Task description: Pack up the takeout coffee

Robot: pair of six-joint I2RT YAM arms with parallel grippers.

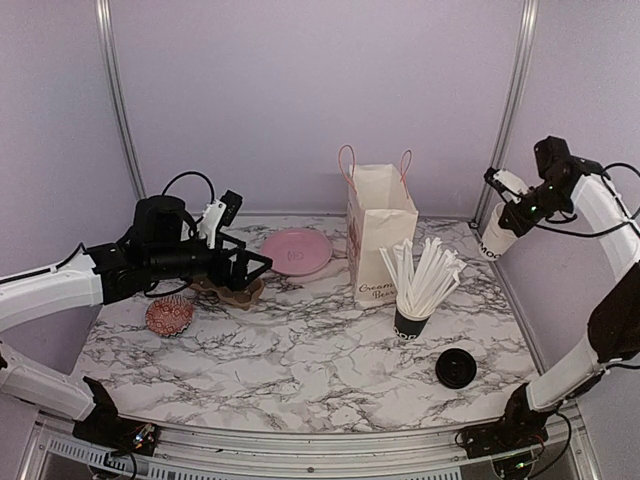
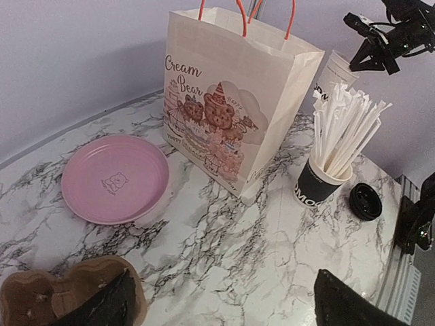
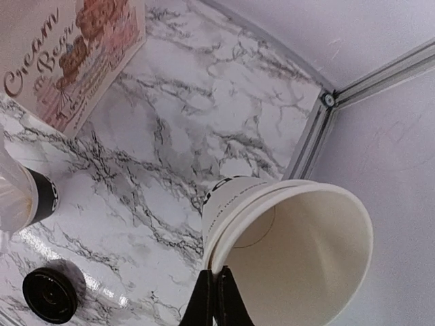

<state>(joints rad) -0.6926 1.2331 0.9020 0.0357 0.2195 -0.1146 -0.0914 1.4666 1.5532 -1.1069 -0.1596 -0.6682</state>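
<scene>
My right gripper (image 1: 512, 208) is shut on the rim of a white paper cup (image 1: 494, 238) with dark lettering, held tilted in the air at the back right, above the table. In the right wrist view the cup (image 3: 285, 238) has no lid and looks like two nested cups; the fingertips (image 3: 216, 288) pinch the rim. A round black lid (image 1: 456, 368) lies on the table at the front right. My left gripper (image 1: 250, 268) is open and empty over a brown pulp cup carrier (image 1: 225, 290). The left wrist view shows its fingertips (image 2: 102, 305) wide apart above the carrier (image 2: 41, 295).
A white "Cream Bear" paper bag (image 1: 380, 235) stands open at the back middle. A black cup of white straws (image 1: 412, 320) stands in front of it. A pink plate (image 1: 296, 250) lies left of the bag. A reddish cupcake liner (image 1: 170, 315) lies at the left.
</scene>
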